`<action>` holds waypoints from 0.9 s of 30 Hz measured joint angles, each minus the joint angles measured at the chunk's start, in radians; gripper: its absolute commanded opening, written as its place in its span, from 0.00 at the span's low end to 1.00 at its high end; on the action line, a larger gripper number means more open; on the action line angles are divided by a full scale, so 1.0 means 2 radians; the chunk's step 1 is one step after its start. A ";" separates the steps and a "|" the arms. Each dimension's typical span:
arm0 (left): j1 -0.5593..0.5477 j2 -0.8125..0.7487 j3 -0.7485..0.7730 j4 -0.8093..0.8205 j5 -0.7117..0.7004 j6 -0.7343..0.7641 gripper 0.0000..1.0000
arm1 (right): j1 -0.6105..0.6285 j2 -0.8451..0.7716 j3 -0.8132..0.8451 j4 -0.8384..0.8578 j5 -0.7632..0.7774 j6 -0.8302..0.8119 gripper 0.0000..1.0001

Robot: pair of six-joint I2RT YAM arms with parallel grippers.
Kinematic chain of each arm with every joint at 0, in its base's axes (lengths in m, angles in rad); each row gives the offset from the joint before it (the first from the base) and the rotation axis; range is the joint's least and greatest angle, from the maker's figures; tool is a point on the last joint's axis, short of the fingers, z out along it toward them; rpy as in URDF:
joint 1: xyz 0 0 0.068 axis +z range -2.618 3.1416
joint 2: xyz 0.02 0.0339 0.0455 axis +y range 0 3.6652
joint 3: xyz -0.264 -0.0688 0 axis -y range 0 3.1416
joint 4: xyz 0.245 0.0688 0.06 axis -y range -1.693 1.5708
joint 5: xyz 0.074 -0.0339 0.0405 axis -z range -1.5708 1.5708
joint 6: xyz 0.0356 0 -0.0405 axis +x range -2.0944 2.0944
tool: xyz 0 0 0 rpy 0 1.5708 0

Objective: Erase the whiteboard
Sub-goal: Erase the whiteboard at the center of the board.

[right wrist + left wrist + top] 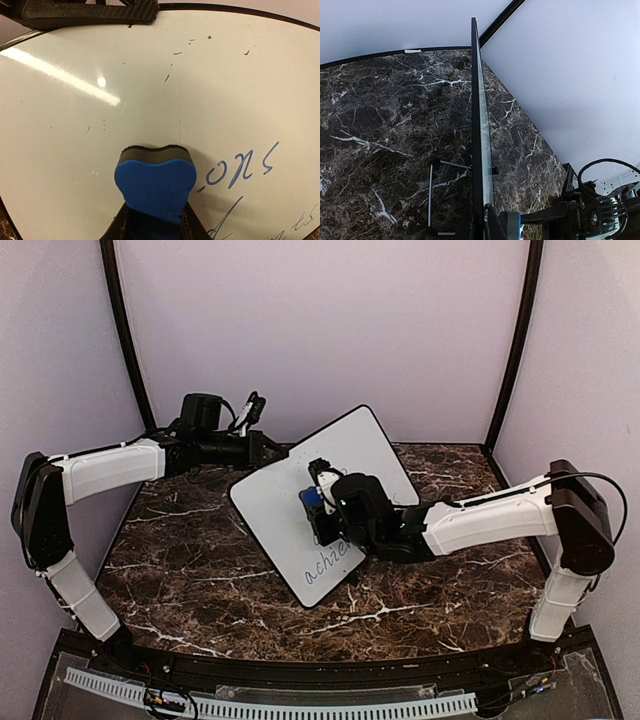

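Left arm is reaching in from the left and its left tool (272,453) is pinching the whiteboard (355,445) by the far-left edge, fingers squeezed together on the frame. In the left wrist view the board (481,150) is showing edge-on, running straight away from the camera with the tool (485,225) clamped at the near end. The board is sitting over the middle of the bench (190,540), turned like a diamond and tipped up instead of lying flat. I can't tell whether its near corner is touching the bench or hanging just above it.

Right arm is coming in from the right, and the right tool (318,490) is gripping a little blue eraser (310,500), fingers closed on its sides. In the right wrist view the eraser (155,182) is pressing its dark felt face against the white surface, about in the middle of the board.

Blue writing (245,170) is showing to the right of and below the eraser, something ending in "ons" plus more scribbles toward the corner. From the top, more of the writing (335,562) is running along the near end of the board. The area above and left of the eraser is looking mostly clean, with only a few small dark flecks (167,77) scattered there.
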 measured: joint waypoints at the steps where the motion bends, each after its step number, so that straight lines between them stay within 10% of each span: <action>1: 0.000 0.000 0.000 0.000 0.000 0.000 0.00 | 0.000 0.000 0.000 0.000 0.000 0.000 0.26; 15: 0.000 0.000 0.000 0.000 0.000 0.000 0.00 | -0.018 0.026 0.083 -0.017 -0.001 -0.027 0.26; 27: 0.000 0.000 0.000 0.000 0.000 0.000 0.00 | -0.018 -0.009 -0.006 -0.006 -0.002 -0.003 0.26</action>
